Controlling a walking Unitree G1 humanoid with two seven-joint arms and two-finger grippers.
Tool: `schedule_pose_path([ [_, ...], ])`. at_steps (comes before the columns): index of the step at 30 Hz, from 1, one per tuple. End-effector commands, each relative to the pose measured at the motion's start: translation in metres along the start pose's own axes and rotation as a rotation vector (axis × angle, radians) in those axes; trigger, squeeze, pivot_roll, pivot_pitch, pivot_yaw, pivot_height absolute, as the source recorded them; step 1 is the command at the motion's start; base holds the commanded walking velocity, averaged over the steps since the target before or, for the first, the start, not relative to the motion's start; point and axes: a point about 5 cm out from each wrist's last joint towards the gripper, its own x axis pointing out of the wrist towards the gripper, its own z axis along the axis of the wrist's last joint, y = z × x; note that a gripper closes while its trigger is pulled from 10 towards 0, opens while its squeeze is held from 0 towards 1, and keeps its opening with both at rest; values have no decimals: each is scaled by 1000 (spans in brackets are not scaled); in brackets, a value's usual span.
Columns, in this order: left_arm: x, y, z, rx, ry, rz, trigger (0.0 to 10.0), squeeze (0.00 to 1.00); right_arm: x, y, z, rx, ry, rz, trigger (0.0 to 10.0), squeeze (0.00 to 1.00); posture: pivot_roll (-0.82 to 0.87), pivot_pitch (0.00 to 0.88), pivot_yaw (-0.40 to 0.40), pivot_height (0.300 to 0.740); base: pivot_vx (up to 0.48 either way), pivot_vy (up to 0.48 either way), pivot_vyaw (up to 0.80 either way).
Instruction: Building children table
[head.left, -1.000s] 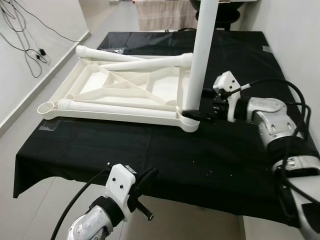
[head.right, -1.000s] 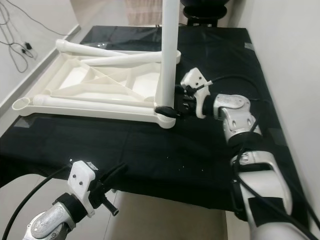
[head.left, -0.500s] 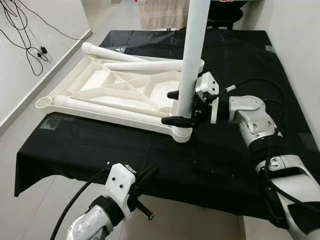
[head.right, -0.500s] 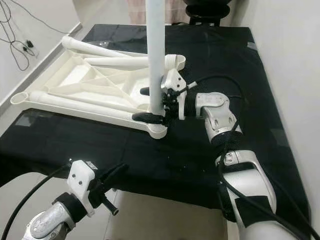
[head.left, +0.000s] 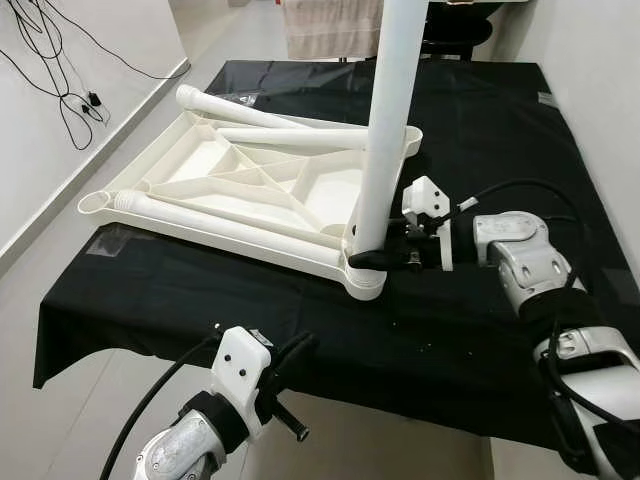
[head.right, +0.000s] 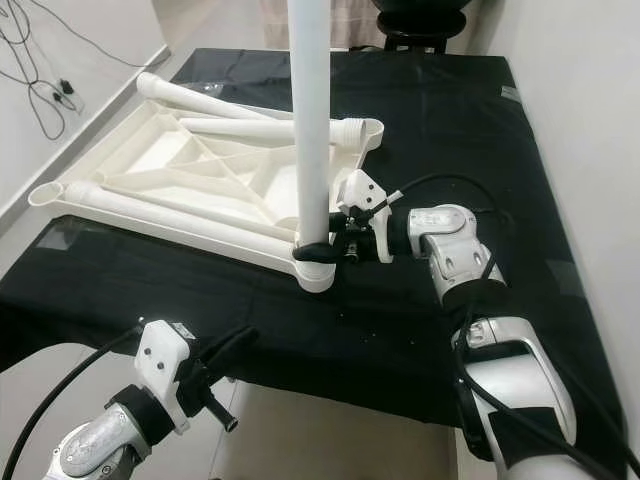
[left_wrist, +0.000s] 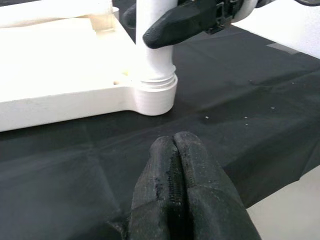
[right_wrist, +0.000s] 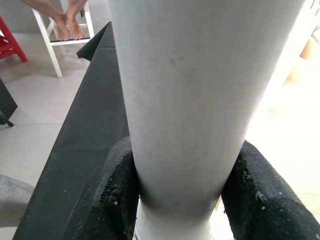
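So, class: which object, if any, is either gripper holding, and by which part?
The right gripper grips the upright white leg near its base, just above the socket. The left gripper holds nothing.

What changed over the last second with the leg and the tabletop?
The right gripper stayed clamped low on the upright leg, and its wrist turned back and forth. The upside-down tabletop swung round on the black cloth with its leg corner, though the camera also moved. The left gripper stayed shut and idle at the near edge; the loose legs stayed on the tabletop.
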Motion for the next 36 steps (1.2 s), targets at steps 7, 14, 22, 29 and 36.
schedule_pose_path([
  [7,-5,-3,-9,-32,34,-22,10000,0,-34,22,-33,147,67,-281,0,0,17,182,14,740,0,0,0],
  [14,-6,6,-10,-56,37,-12,10000,0,-31,140,-81,555,270,-1017,0,0,-17,195,37,740,0,0,0],
  [22,-1,14,-13,-83,39,-47,10000,0,-35,126,-66,508,225,-1091,0,0,-48,176,69,740,0,0,0],
  [29,3,15,-12,-92,31,-45,10000,0,-1,113,-30,491,-9,-889,10000,1000,-29,175,73,740,0,0,0],
  [36,5,14,-11,-96,20,-52,10000,0,3,88,2,277,-167,-448,10000,0,-22,173,70,740,0,0,0],
])
